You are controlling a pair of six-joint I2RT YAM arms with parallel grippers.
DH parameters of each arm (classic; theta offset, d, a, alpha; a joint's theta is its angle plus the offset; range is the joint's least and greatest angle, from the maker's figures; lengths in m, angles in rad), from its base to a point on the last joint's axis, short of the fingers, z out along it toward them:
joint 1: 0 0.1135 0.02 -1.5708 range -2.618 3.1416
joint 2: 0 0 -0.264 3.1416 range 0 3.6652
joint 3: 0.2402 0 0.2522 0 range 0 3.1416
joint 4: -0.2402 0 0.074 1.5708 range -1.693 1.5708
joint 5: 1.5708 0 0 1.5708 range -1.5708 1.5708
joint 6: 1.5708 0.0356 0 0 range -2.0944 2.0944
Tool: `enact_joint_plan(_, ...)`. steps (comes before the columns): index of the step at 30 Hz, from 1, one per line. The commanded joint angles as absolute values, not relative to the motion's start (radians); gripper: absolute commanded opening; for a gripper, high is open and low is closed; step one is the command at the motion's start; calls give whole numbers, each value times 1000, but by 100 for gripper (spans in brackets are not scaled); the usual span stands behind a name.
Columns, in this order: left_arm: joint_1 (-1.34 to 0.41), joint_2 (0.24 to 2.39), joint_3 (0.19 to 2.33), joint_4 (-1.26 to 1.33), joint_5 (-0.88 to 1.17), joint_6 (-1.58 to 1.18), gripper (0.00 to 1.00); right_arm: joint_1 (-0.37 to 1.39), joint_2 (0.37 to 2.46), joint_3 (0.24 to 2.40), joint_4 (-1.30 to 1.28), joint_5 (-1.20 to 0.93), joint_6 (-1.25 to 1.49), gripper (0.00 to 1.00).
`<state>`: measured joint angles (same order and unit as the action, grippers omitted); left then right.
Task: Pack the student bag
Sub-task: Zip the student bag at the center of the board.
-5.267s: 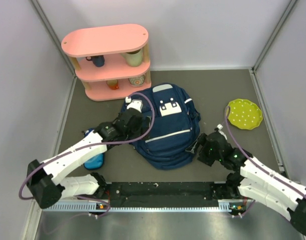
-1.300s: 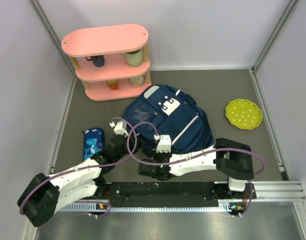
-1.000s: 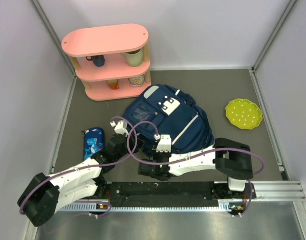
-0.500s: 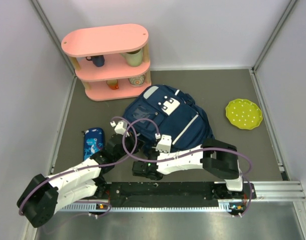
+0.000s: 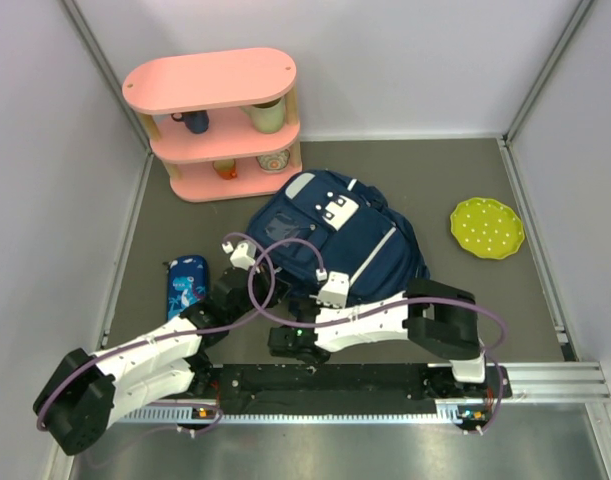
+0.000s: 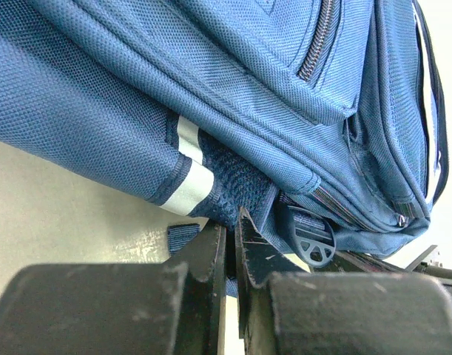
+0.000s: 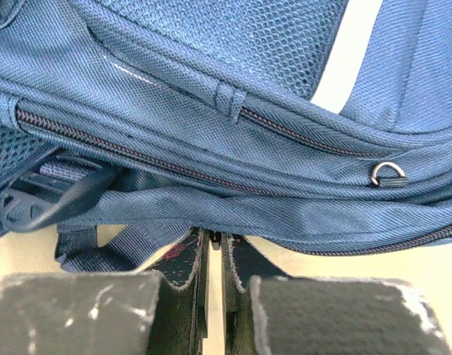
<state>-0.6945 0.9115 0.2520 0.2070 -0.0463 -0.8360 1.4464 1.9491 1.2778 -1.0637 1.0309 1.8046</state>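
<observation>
The student bag point(image 5: 337, 240), navy with white patches, lies tilted in the middle of the table. My left gripper point(image 5: 253, 287) is at its near left corner. In the left wrist view the left gripper point(image 6: 231, 223) is shut on a fold of the bag's point(image 6: 248, 89) mesh fabric, next to a dark plastic buckle point(image 6: 312, 238). My right arm reaches across to the bag's near edge, where the right gripper point(image 5: 288, 335) sits. In the right wrist view the right gripper point(image 7: 214, 240) is shut at the bag's point(image 7: 211, 148) lower seam, with a small dark bit pinched between the tips.
A bright-blue pencil case point(image 5: 187, 285) lies left of the bag, beside my left arm. A pink shelf point(image 5: 220, 120) holding cups stands at the back left. A green dotted plate point(image 5: 487, 228) lies at the right. Grey walls close in both sides.
My right gripper has closed at the bag's near edge after shifting well to the left. My left gripper keeps its hold. The bag has barely moved in the last second.
</observation>
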Motion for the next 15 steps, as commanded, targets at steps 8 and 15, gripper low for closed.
enact_joint_plan(8,-683,876,324,129,-195,-739,0,1497,1565,898,-645,883,1404,0)
enact_joint_plan(15,-634,885,339,107,-167,-707,0,1494,1370,689,-471,769,1273,0)
